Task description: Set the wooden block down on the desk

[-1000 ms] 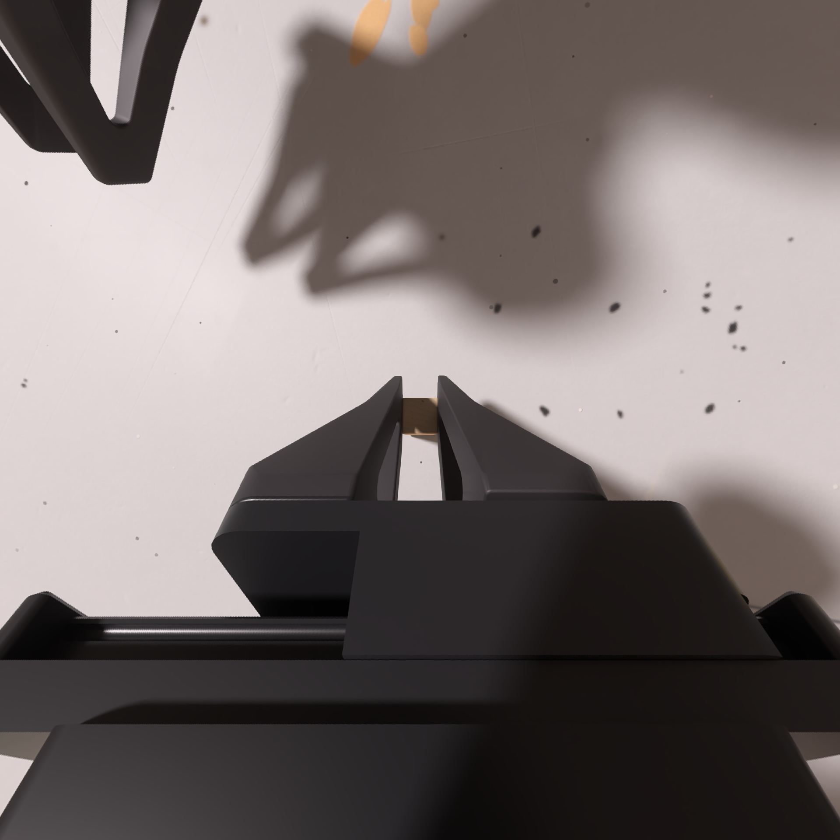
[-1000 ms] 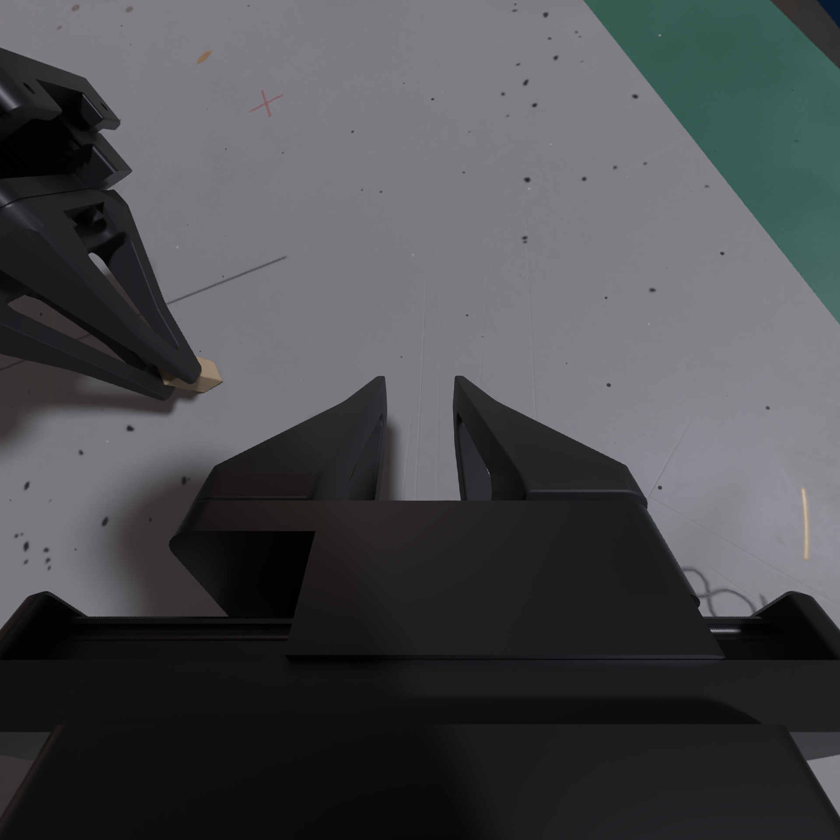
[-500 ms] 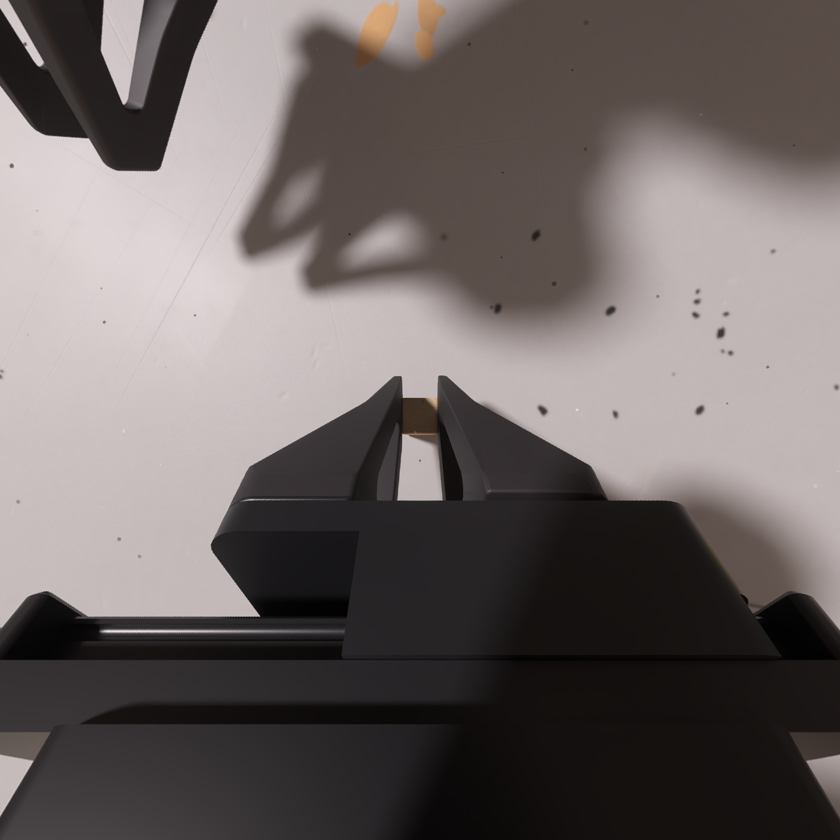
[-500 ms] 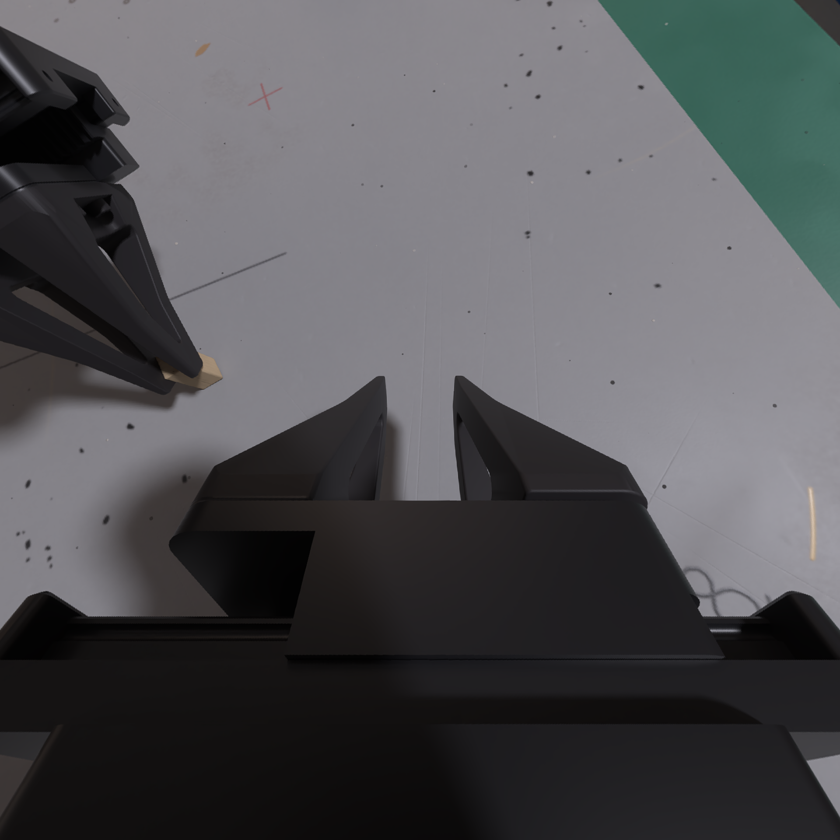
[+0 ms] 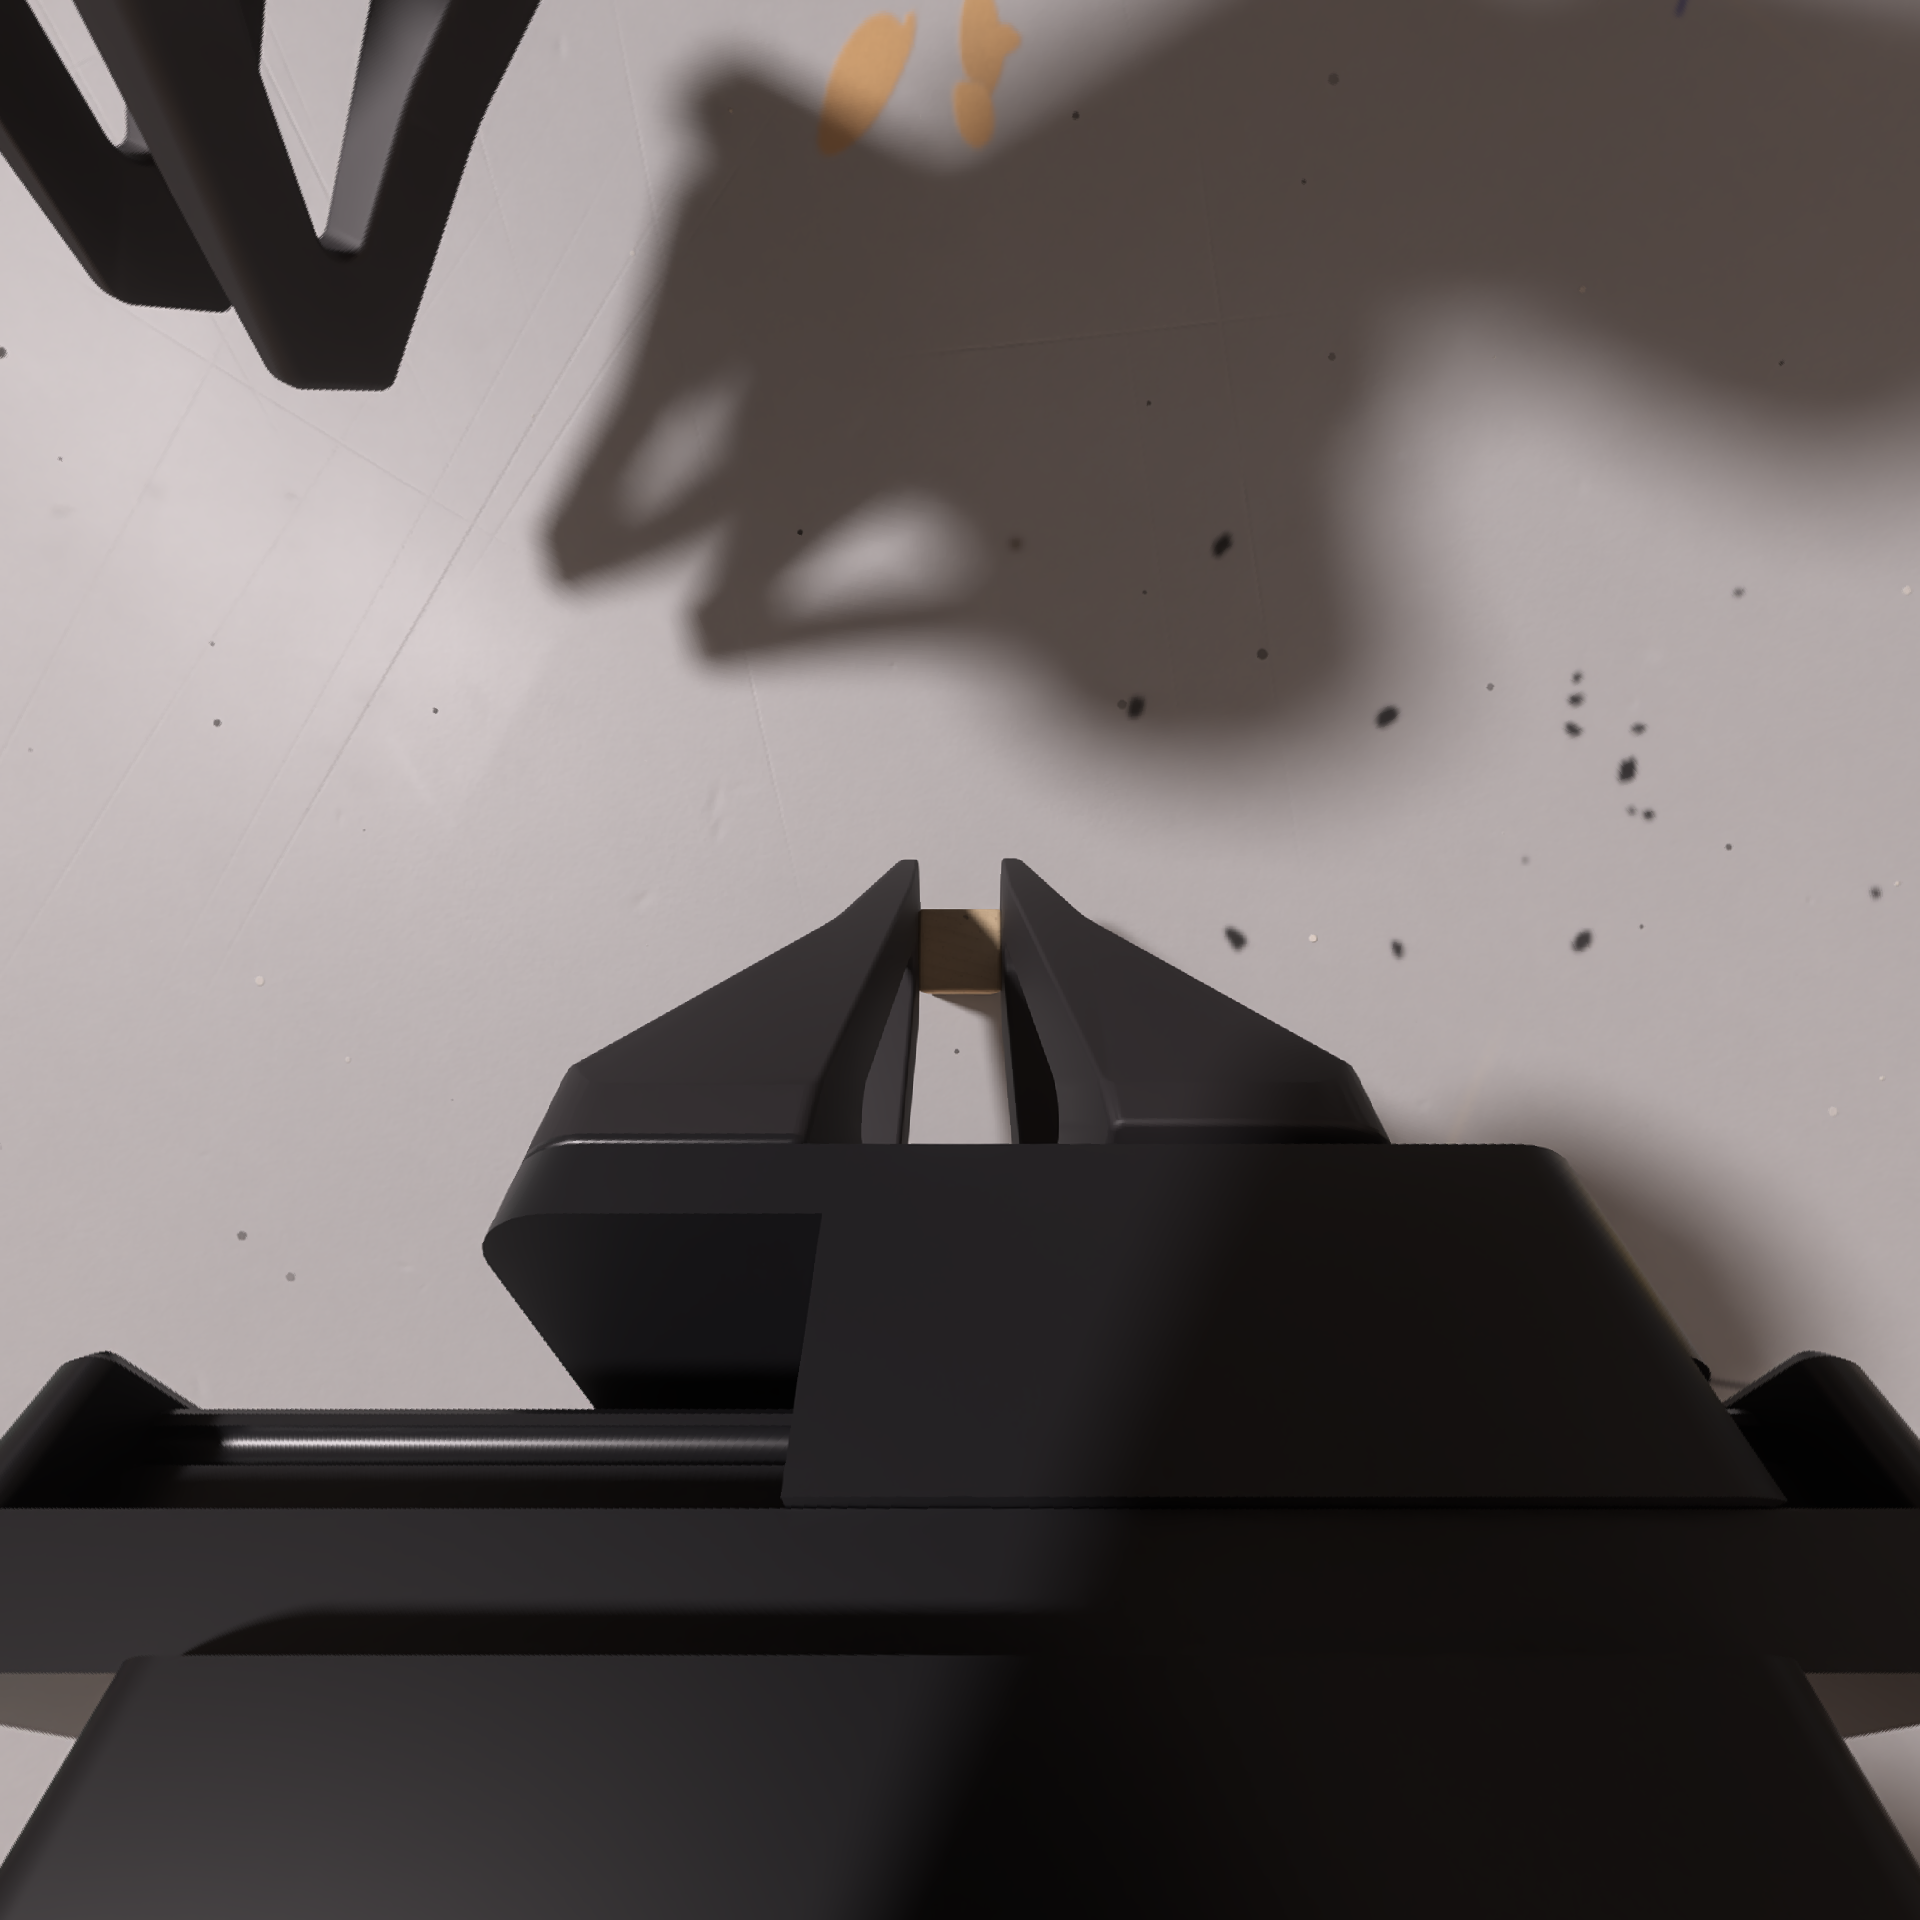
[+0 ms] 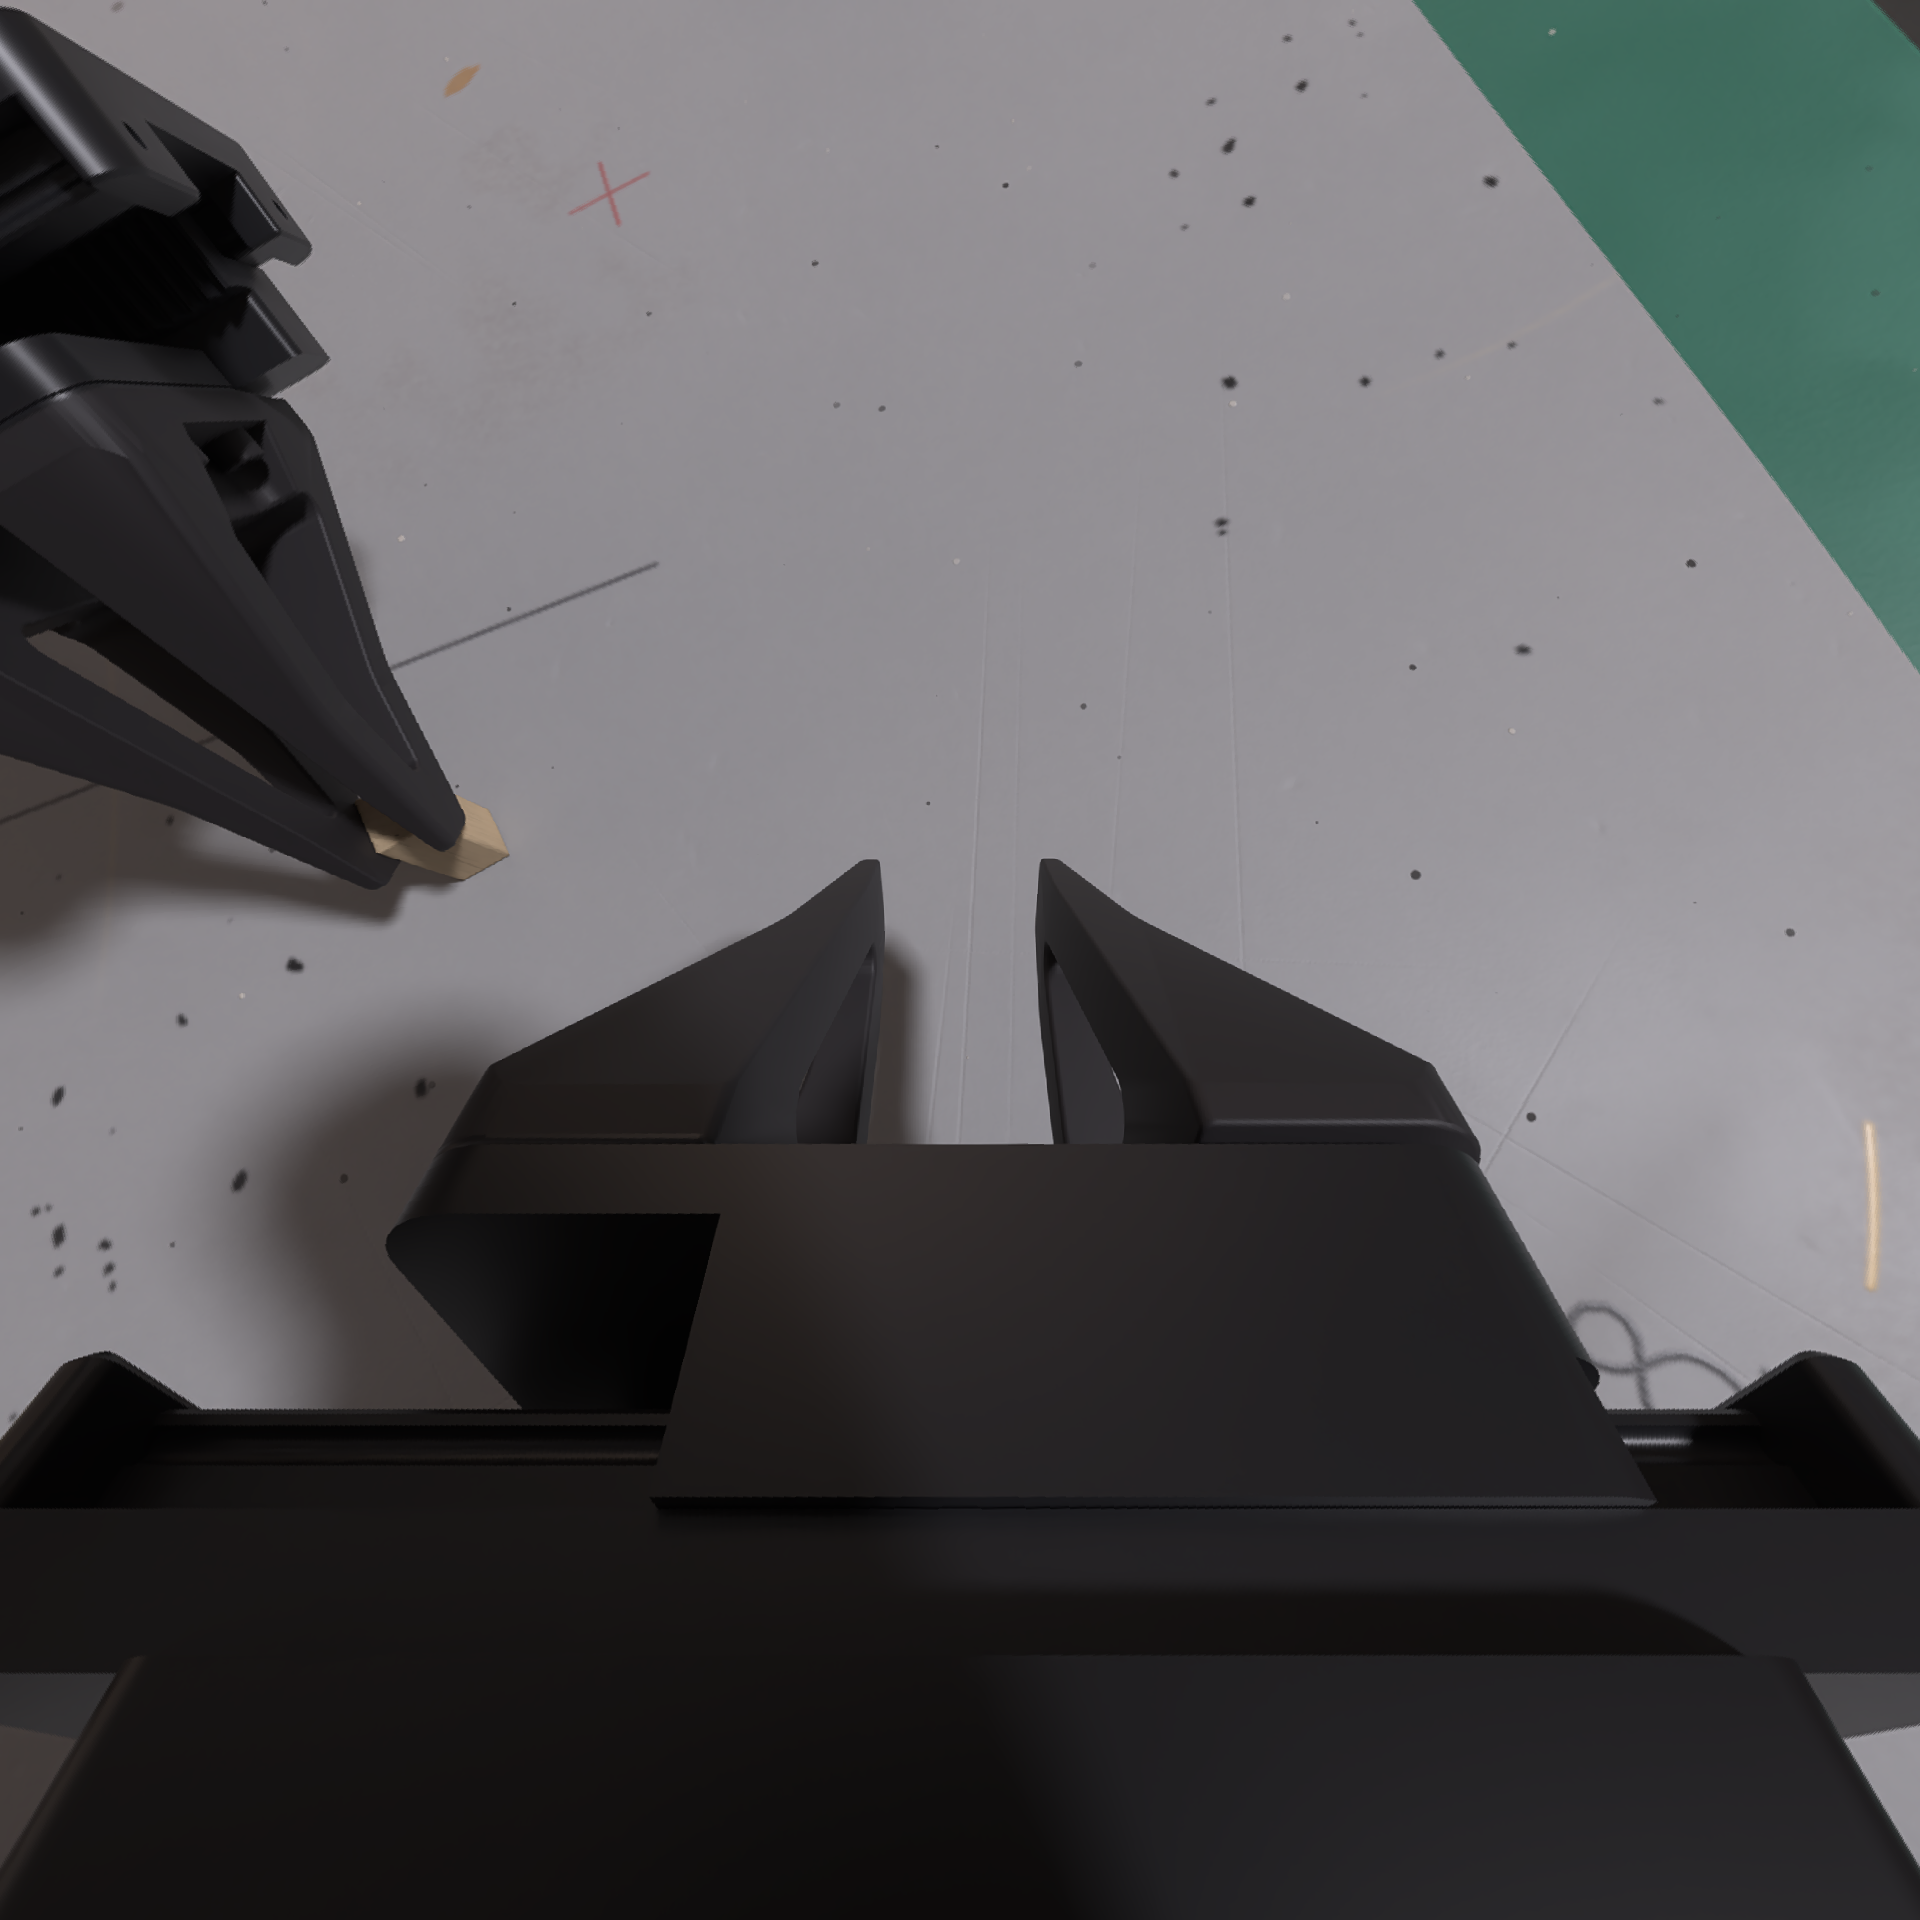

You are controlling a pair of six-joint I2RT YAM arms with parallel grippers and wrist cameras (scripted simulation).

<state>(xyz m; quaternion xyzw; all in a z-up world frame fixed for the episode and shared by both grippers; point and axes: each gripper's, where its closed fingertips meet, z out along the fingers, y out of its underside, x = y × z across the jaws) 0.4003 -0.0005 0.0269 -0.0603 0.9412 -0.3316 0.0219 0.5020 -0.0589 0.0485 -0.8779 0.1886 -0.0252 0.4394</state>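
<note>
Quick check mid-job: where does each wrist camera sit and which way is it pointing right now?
Left wrist view: on the left end effector, looking down along its fingers at the desk; fingers clamp the wooden block.
Right wrist view: on the right end effector, facing the desk toward a green strip; its open fingers hold nothing.
Shared: both show the block, the desk and the other arm's end effector.

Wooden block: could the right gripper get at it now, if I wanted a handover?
Probably not cleanly. The left gripper is clamped on the wooden block, leaving only one short end sticking out. The open right gripper has bare desk between, but little to grip.
</note>
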